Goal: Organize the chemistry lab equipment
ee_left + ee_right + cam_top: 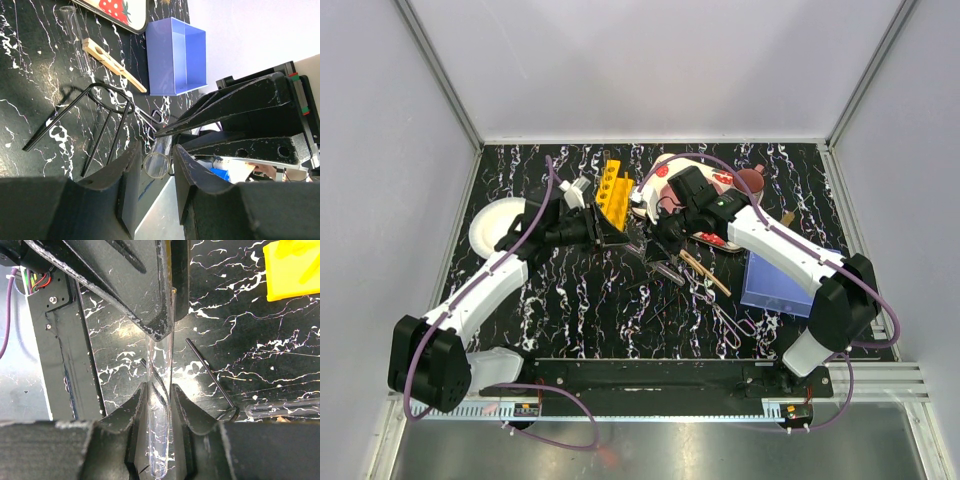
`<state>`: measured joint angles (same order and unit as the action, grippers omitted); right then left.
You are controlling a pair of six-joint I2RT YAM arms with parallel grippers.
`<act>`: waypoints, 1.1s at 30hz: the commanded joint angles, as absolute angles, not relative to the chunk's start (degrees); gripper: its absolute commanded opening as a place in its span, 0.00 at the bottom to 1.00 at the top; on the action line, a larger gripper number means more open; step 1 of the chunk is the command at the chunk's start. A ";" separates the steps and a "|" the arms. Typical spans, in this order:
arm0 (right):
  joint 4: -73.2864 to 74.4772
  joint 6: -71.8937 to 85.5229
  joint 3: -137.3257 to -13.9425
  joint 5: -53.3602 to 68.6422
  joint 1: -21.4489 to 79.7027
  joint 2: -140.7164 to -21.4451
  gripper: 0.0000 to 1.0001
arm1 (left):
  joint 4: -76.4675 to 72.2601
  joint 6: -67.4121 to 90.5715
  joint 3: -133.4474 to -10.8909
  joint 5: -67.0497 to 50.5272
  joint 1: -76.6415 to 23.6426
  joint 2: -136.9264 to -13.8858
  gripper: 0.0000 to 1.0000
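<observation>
The clear glass tube (161, 355) hangs above the black marbled tabletop (570, 300), near the yellow holed rack (613, 190). The right tool (159, 390) is clamped on it near its rounded end. The left tool (156, 147) brackets its open mouth, but I cannot tell whether it presses. Thin black rods (75, 117) and a tan wooden clamp (112, 64) lie on the tabletop nearby

Seen from above, the glass tube (160, 405) below and right of the yellow rack (613, 192) is visible where the two arms meet. The right wrist view crops the rack at its corner. The left wrist view crops the strawberry tray (117, 12), and whether the left gripper (157, 155) actually presses the tube is unclear.
</observation>
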<state>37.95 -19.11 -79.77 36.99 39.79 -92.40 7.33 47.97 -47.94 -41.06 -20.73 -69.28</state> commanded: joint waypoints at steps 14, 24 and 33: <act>37.35 -20.83 -79.36 37.09 40.52 -89.65 0.27 | 7.73 45.97 -50.97 -42.37 -21.09 -68.64 0.15; 52.11 -32.34 -91.58 32.70 36.49 -87.63 1.00 | 27.59 31.04 -67.40 -33.23 -15.74 -72.07 0.15; 47.21 -30.24 -83.18 33.57 17.50 -75.07 1.00 | 41.21 21.54 -92.35 -24.80 -9.84 -85.77 0.15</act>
